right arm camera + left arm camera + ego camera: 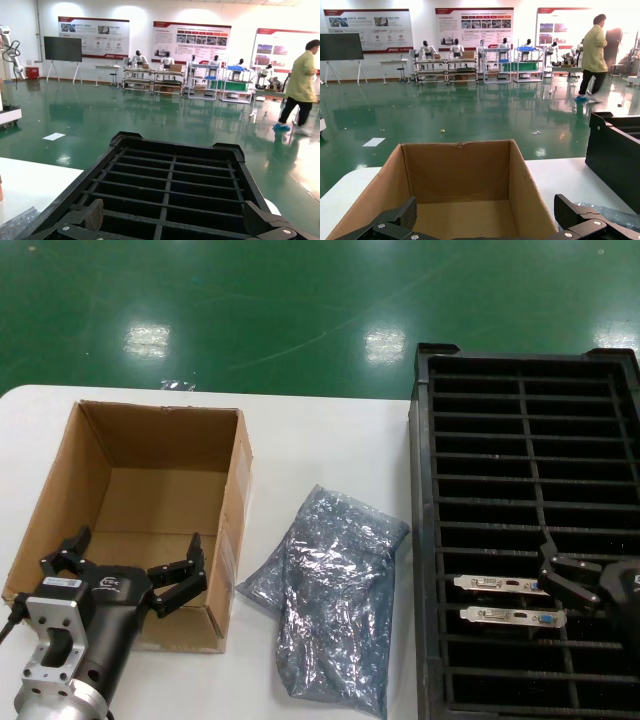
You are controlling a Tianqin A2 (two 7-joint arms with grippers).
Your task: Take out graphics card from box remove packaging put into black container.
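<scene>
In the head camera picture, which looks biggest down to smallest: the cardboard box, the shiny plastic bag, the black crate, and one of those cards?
1. black crate, though cut off at the edge
2. cardboard box
3. plastic bag
4. one card slotted in the crate, only its silver edge showing

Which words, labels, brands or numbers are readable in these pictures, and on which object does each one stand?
None can be read.
Left gripper: small white mark on its body, too small to read.
Wall posters: text blurred.
Box, packaging, black container: no print visible.

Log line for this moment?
left gripper open over empty box | packaging on table | two cards slotted in black container | right gripper open
</scene>
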